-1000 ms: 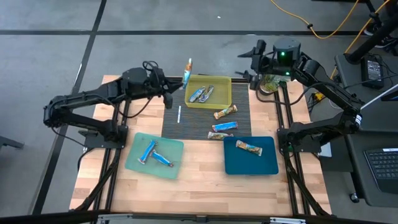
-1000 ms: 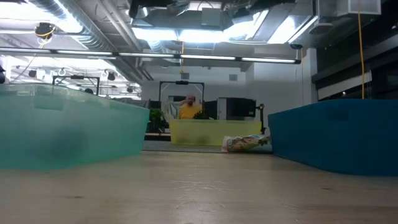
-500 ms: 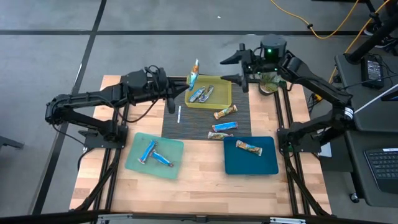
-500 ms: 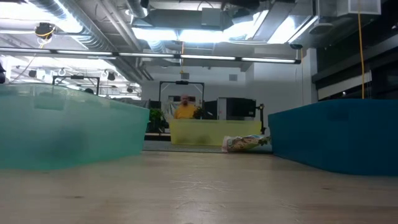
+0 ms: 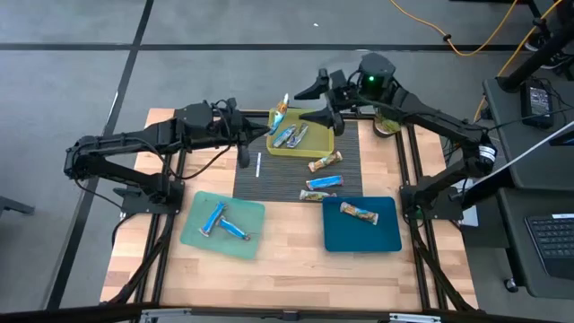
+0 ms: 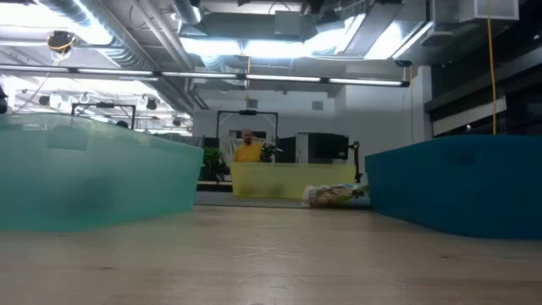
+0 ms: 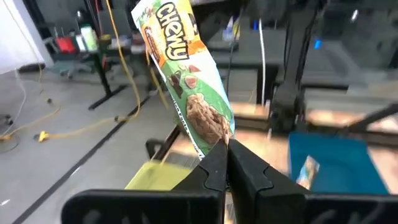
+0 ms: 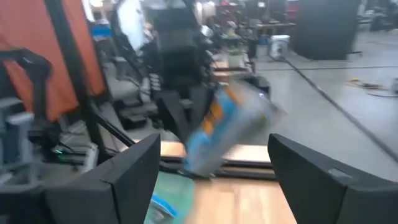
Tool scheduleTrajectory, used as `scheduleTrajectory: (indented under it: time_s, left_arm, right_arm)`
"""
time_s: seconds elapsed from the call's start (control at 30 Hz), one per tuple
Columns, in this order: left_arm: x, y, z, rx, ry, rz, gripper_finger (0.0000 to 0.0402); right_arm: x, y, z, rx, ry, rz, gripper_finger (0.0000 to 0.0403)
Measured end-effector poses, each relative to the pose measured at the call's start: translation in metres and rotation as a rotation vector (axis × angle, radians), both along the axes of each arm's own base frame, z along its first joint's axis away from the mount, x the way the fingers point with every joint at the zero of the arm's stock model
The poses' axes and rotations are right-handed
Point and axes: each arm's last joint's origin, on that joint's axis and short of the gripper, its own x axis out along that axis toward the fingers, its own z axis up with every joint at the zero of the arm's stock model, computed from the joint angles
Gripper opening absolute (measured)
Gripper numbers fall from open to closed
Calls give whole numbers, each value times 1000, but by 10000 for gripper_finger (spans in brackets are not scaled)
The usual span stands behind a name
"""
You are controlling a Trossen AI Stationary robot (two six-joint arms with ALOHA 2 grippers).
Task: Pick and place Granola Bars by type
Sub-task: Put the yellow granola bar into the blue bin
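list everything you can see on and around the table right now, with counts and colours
yellow tray: 1, back centre, two silvery-blue bars inside
light green tray: 1, front left, two blue bars inside
dark blue tray: 1, front right, one tan bar inside
dark mat: 1, centre, three loose bars on it
white stick: 1, on the mat's left edge
held bar: 1, green-and-orange wrapper
person: 1, yellow top, in the room behind
left gripper: shut on the held bar, beside the yellow tray
right gripper: open, near the held bar
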Motion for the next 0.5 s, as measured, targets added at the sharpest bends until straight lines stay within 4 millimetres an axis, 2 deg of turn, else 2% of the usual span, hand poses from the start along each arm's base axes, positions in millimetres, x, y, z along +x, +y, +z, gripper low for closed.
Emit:
scheduleTrajectory:
  time_s: [0.13,0.33,0.5]
  left_arm:
    - [-5,-1,8,28,65,2,2]
    - [-8,-2,20,63,56,-11,2]
    - [-8,-3,19,72,65,-24,1]
  right_arm:
    - [13,5,-3,37,-20,34,299]
    - [27,3,-12,88,-25,43,299]
    - [35,1,-15,94,-59,34,299]
